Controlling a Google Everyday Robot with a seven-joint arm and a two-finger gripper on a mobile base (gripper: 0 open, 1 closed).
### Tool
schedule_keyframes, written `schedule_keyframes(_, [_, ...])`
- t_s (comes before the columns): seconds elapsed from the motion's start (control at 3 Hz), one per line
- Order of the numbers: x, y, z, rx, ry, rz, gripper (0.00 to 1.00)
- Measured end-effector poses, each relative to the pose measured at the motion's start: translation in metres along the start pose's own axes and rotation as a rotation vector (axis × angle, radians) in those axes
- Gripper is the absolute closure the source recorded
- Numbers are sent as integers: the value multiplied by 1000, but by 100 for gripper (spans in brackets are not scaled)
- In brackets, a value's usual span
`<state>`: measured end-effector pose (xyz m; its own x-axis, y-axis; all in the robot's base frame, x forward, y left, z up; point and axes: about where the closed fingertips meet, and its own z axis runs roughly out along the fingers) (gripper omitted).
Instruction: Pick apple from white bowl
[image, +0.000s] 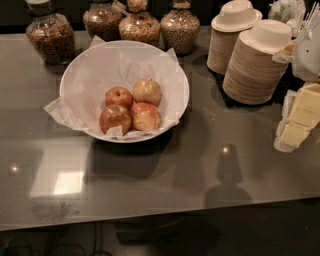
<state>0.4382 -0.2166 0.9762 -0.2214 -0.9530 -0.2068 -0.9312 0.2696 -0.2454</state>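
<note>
The apple (146, 116) I'm after sits in the white bowl (185, 95), left of centre in the upper half of the frame. It is the orange-red one with yellowish patches, at the lower right of a cluster of 4 fruits. It touches a darker red apple (115, 118) on its left and the paler yellow apple (146, 91) just above it. A 2nd darker red apple (119, 96) fills the upper left of the cluster. All 4 lie on crumpled white paper (100, 70) that lines the bowl, and the paper's corners spill over the rim at the left and top. The cluster sits toward the bowl's lower edge, leaving the paper bare above it.

The bowl stands on a glossy grey counter (200, 165) that shows bright reflections at lower left and the bowl's shadow beneath it. Behind the bowl, along the top of the frame, I see 4 glass jars (140, 25) filled with grainy contents. To the upper right are 2 stacks of tan paper bowls (255, 65), standing upright, well apart from the white bowl. At the right edge, the gripper's pale yellow fingers show.

The gripper (307, 52) shows as a white shape at the far upper right, cut off by the frame edge, above its yellow fingers and far from the apple. It is open.
</note>
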Motion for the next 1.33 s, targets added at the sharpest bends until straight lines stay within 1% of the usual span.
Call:
schedule_keyframes(0.33, [-4, -1, 0, 3, -10, -4, 0])
schedule_keyframes(0.67, [-37, -5, 3, -9, -86, -67, 0])
schedule_keyframes(1.0, [-81, -5, 8, -49, -198, -150, 0])
schedule_keyframes(1.33, [-81, -5, 8, -49, -198, -150, 0])
